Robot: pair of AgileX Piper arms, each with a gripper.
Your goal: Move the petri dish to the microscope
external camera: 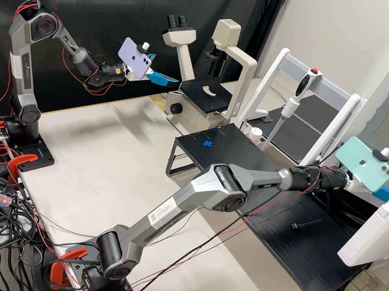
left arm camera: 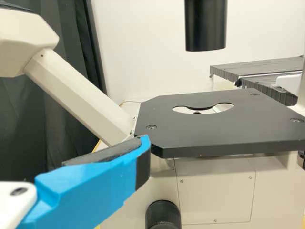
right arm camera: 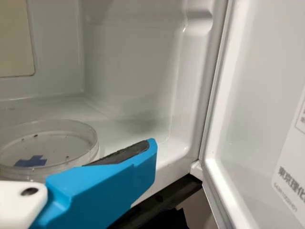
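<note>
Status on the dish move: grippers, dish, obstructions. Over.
Left gripper open, near microscope. Right gripper open, at white cabinet. Dish inside cabinet, not gripped. Cabinet door open, probably not in the way.

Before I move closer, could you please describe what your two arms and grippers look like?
The left arm and right arm are grey with black joints, white labels and thin red cables. Both have white mounts, bright blue fingers and dark pads. Lilac phone, left; mint-green phone, right.
</note>
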